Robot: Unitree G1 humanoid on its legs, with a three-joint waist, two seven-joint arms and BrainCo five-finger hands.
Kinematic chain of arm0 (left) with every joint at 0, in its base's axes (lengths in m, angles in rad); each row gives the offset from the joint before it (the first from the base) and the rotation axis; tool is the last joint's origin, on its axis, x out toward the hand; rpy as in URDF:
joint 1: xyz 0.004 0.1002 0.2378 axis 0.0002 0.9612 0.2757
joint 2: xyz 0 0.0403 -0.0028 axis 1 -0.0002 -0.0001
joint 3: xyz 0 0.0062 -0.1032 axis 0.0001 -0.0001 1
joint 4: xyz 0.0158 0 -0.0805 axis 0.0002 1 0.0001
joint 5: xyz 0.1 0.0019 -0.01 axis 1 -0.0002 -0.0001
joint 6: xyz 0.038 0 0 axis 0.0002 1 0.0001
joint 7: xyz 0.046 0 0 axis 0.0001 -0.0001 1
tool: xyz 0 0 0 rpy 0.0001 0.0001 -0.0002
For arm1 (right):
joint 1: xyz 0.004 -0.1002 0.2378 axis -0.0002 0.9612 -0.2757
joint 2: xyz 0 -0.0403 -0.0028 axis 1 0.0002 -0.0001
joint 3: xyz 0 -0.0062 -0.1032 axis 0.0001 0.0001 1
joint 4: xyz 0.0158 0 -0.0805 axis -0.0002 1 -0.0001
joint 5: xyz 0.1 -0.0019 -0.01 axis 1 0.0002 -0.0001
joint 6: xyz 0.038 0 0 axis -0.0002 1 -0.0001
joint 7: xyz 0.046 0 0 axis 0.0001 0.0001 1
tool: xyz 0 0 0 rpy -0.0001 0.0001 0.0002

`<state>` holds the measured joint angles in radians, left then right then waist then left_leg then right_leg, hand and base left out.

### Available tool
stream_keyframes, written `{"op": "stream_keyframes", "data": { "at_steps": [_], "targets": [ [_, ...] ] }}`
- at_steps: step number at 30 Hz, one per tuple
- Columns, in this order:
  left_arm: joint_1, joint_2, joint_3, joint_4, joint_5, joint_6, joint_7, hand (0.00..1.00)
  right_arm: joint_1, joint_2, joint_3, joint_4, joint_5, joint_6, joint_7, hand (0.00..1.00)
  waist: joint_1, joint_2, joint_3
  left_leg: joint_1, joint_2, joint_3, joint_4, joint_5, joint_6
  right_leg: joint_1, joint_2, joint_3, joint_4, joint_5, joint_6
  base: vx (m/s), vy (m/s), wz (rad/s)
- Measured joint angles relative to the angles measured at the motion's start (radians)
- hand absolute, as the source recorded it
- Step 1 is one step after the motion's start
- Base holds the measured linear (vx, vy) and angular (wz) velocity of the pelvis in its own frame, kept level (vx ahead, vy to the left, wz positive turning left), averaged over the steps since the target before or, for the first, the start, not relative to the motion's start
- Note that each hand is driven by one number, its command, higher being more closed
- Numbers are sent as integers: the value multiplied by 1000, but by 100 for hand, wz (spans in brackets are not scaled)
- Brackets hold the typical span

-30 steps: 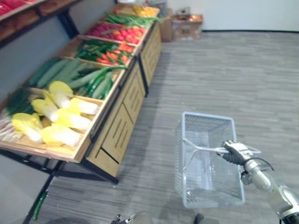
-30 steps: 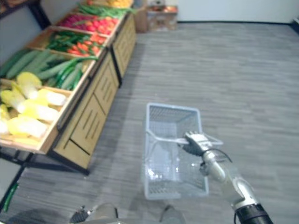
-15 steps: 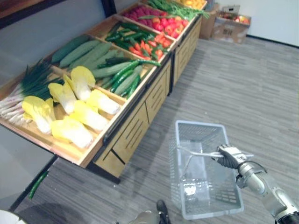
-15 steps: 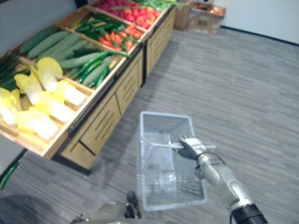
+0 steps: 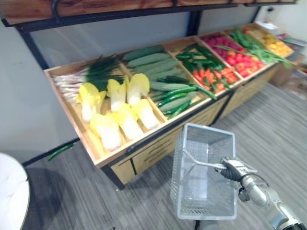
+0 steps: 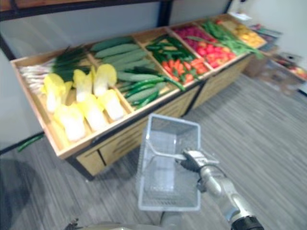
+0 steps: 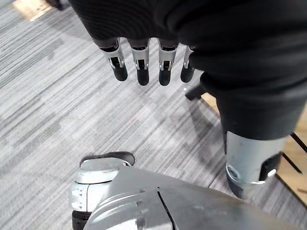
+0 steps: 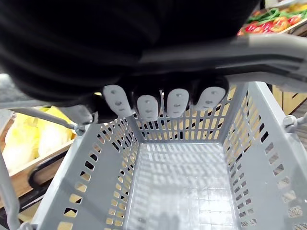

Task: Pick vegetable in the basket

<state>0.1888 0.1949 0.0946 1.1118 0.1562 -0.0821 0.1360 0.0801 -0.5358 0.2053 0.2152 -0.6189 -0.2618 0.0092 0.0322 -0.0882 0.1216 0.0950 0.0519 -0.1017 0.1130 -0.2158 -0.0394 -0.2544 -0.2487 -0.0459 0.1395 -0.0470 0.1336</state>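
The left hand [image 7: 142, 62] is seen in its wrist view, hanging over the grey floor [image 7: 53, 96] with its fingers straight and relaxed and nothing held in them. Ahead and to the right, a pale grey mesh basket [image 5: 206, 191] is carried clear of the floor by its wire handle [image 5: 199, 163]. The right hand [image 5: 233, 168] is closed round that handle, with the fingers [image 8: 146, 106] curled under the bar. In the right wrist view the basket's perforated bottom is seen bare.

Just beyond the basket and to its left a long wooden stand [image 5: 153, 148] is set, running away to the far right. The vegetables are laid out in its compartments, apart from the basket. Pale yellow cabbages [image 5: 125, 120] are piled in the nearest compartment, at the left. Behind them, at the far left corner, spring onions [image 5: 76, 79] are laid. In the next compartment to the right large cucumbers [image 5: 151, 61] are stacked at the back, and slimmer dark green ones [image 5: 180, 93] at the front. Farther right, red and green peppers [image 5: 211, 76] are seen, then round red vegetables [image 5: 237, 60] with long green beans [image 5: 252, 43] across them, and yellow produce [image 5: 276, 45] at the far end.

One green vegetable [image 5: 60, 151] is lying on the floor under the stand's left end.
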Motion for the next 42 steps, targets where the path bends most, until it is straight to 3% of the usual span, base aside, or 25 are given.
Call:
{"op": "stream_keyframes", "data": {
  "at_steps": [1,2,5,6,9,10,12,14,19,21,23,25,26,29,32,34,40,42],
  "targets": [
    [7,4,27,3,-21,0,6,0,14,30,-26,33,1,0,0,100,-2,-23,-15,1,11,-34,0,-19,-34,6,-5,1,-9,52,17,339,-567,106],
    [-1,-19,66,11,-38,5,11,0,24,54,-83,87,3,10,-8,100,0,13,-14,9,56,-65,0,-29,-68,10,18,-43,44,103,40,340,-555,101],
    [2,-87,115,22,-45,3,13,0,1,62,-169,199,19,35,-10,100,-2,65,-31,-12,132,-68,-4,56,-132,17,61,-132,110,34,-14,291,-414,78],
    [2,-100,150,28,-58,4,14,0,-1,63,-186,264,33,48,-11,100,-2,64,-34,-32,152,-75,5,109,-141,25,70,-175,130,10,-42,257,-412,73],
    [0,-114,200,21,-69,4,13,0,20,71,-241,402,42,78,-13,100,-14,66,-33,-104,175,-40,57,236,-116,83,76,-285,101,-18,-83,211,-409,99],
    [-1,-114,207,20,-74,5,14,0,33,77,-268,433,43,84,-16,100,-18,76,-37,-112,181,7,65,274,-113,109,77,-310,85,-21,-87,127,-294,91],
    [1,-114,208,20,-75,6,17,0,62,85,-323,480,49,95,-26,100,-28,65,-28,-111,192,124,65,334,-97,170,78,-352,41,-23,-92,79,-215,69],
    [2,-121,207,16,-74,6,18,0,97,86,-401,531,76,119,-51,100,-40,79,-24,-112,193,273,49,338,-95,208,80,-390,1,-24,-92,4,-139,46],
    [-9,-128,224,0,-73,6,37,0,126,111,-476,587,100,127,-61,100,-58,104,-14,-88,191,334,-106,333,-100,180,116,-394,-28,-18,-74,-46,18,18],
    [-14,-128,256,0,-73,6,53,0,121,111,-496,631,110,129,-65,100,-57,116,-10,-85,189,340,-122,296,-100,170,123,-380,-36,3,-61,-76,140,-6],
    [-20,-130,318,-1,-74,5,62,0,112,110,-556,697,110,127,-67,100,-56,153,-6,-74,195,366,-134,200,-112,171,136,-370,-53,32,-46,-68,204,-12],
    [-26,-123,380,-10,-76,5,81,0,99,122,-585,735,118,126,-68,100,-56,156,-12,-76,171,379,-127,182,-105,182,131,-318,-95,70,-43,-31,144,-20],
    [-27,-122,446,-29,-91,4,100,0,98,123,-619,749,120,127,-68,100,-57,143,-7,-71,149,396,-127,169,-98,192,115,-293,-137,96,-35,-1,137,-25],
    [-40,-109,539,-64,-163,3,128,0,99,122,-683,780,121,128,-68,100,-59,149,-11,-63,120,411,-127,163,-91,203,93,-276,-168,120,-17,48,125,-16],
    [-49,-106,606,-228,-262,-8,181,0,107,126,-734,824,130,135,-66,100,-61,154,-18,-39,104,417,-129,165,-85,222,80,-270,-174,126,-8,95,62,-2],
    [-37,-113,587,-482,-268,-29,233,0,113,147,-767,823,129,143,-67,100,-58,148,-18,-40,98,413,-129,164,-85,222,80,-274,-175,126,-9,74,21,6],
    [-52,-168,517,-972,-173,-84,320,0,112,193,-810,821,129,138,-67,100,-59,138,-26,-37,99,398,-129,162,-82,225,84,-277,-175,127,-9,28,-4,3],
    [-76,-170,489,-1002,-123,-82,340,0,110,201,-810,820,129,137,-67,100,-61,135,-29,-35,99,399,-129,162,-82,226,84,-276,-175,127,-10,0,0,0]
  ]
}}
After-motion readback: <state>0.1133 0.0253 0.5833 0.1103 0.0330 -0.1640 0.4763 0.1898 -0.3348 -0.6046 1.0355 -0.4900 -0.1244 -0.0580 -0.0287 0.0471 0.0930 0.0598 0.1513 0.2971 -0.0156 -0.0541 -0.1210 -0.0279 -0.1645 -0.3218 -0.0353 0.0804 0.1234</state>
